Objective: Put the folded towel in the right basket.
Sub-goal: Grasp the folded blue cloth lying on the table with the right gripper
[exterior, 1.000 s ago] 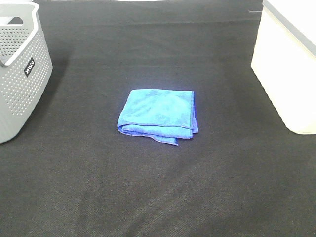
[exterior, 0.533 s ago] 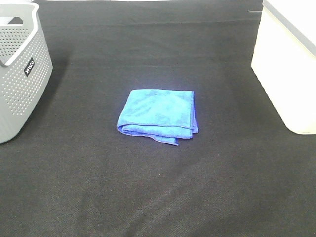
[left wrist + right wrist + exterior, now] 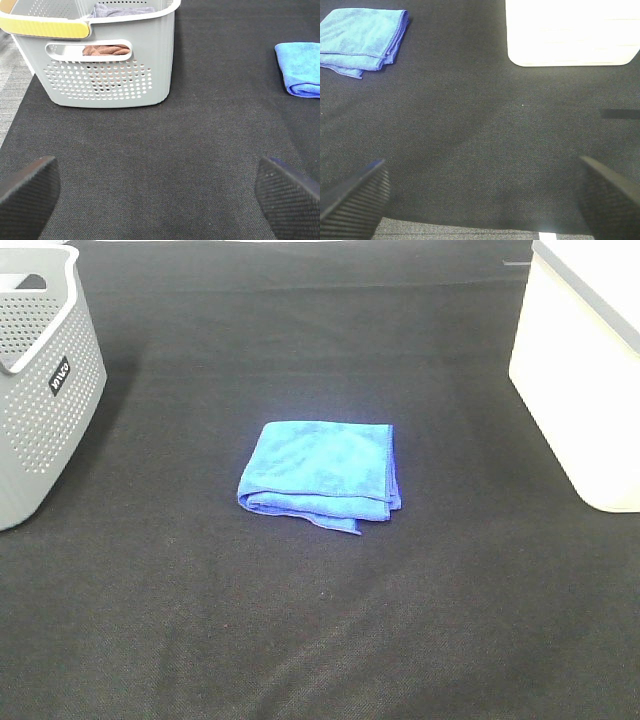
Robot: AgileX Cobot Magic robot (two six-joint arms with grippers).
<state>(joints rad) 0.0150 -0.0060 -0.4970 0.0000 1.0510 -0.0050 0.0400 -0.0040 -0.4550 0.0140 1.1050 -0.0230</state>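
Note:
The folded blue towel (image 3: 322,473) lies flat on the black mat in the middle of the table; it also shows in the left wrist view (image 3: 301,75) and the right wrist view (image 3: 362,40). The right basket (image 3: 588,365) is white and stands at the right edge; it shows in the right wrist view (image 3: 571,32) too. My left gripper (image 3: 157,200) is open and empty, well away from the towel. My right gripper (image 3: 480,197) is open and empty, also away from it. Neither gripper shows in the exterior high view.
A grey perforated basket (image 3: 40,385) stands at the left edge, with a yellow-trimmed rim and cloths inside in the left wrist view (image 3: 100,55). The black mat (image 3: 320,620) covers the table; its front edge shows in the right wrist view.

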